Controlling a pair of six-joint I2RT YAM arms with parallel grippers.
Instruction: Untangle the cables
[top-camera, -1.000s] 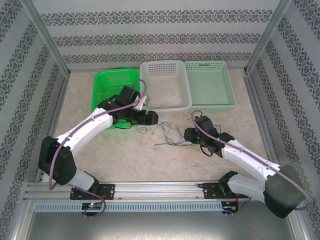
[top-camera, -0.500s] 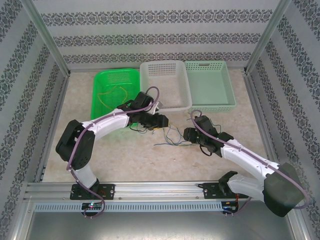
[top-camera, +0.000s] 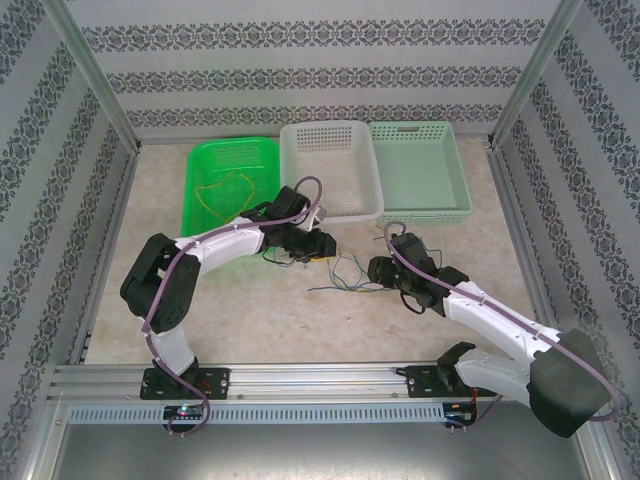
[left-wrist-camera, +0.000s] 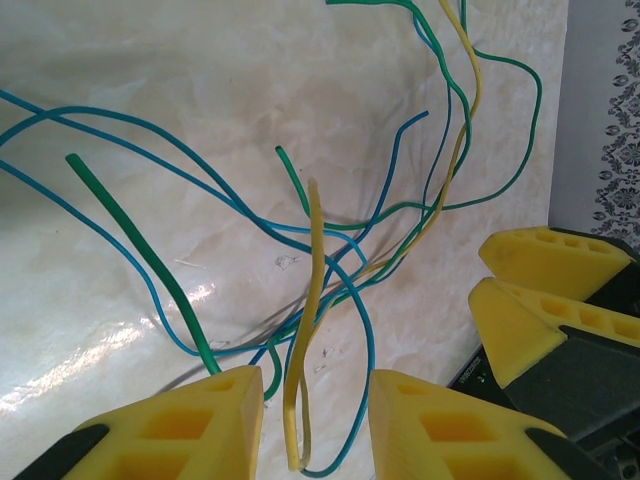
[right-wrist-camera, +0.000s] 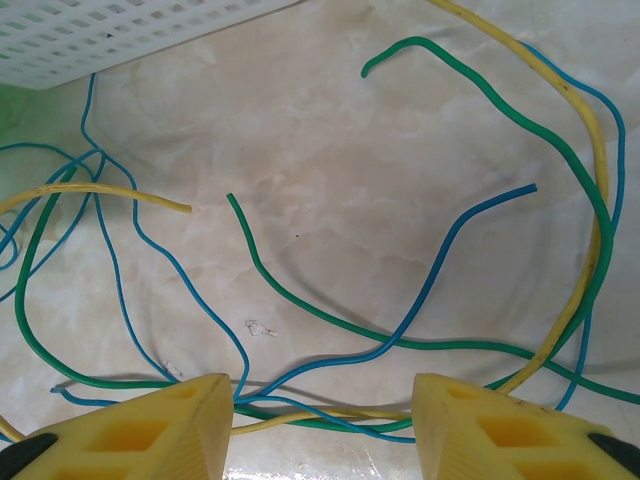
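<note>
Lying in a loose tangle on the pale marbled table, the cables sat just in front of the white basket, between the left gripper and the right gripper, which stood near each other. We made out blue, green and yellow wires crossing over one another, several with free ends curling away from the knot. A few more yellow strands lay inside the green basket at the left.

From the left wrist we saw one yellow strand running up between the fingers of the left gripper, whose jaws stood apart and did not pinch it. A green strand ran down to the tip of one finger.

From the right wrist we saw the right gripper likewise spread wide, low over the table, with blue and green wires crossing in the gap between its fingers.

A pale green basket stood beside the white one, well apart from the tangle.
</note>
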